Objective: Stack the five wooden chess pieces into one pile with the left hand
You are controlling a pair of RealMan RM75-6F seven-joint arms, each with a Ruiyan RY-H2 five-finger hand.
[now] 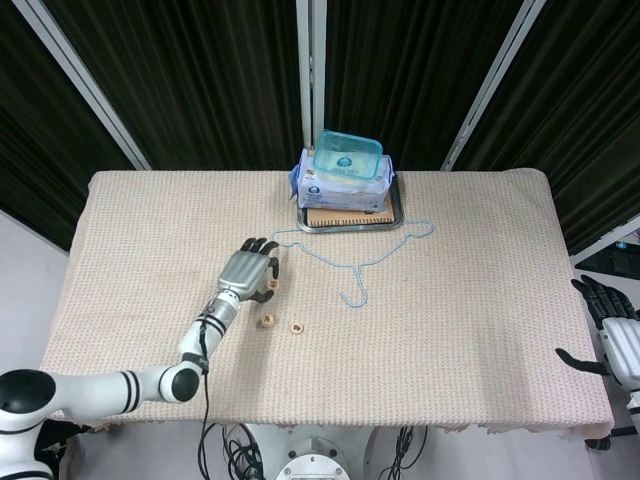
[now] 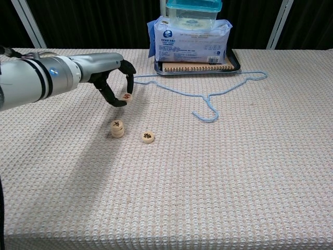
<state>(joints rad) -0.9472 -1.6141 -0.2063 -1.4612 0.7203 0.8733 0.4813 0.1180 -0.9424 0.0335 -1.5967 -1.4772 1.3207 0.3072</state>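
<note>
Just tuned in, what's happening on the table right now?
The left hand pinches one chess piece and holds it above the cloth, just behind the short pile. Another single piece lies to the right of the pile. The right hand hangs off the table's edge, holding nothing.

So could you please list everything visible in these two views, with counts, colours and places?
Round wooden chess pieces: pale wood; a short stack of uncertain count, one loose piece beside it, one held piece lifted above the cloth.
Light blue wire hanger: one, mid-table.
Dark metal tray: one, at the far edge.
Spiral notebook: one, tan, in the tray.
White wipes packet: one, on the notebook.
Teal-lidded clear food box: one, on top.
Beige woven tablecloth: one, covering the table.
Left hand: pinching the held piece.
Right hand: off the table's right edge, holding nothing.
</note>
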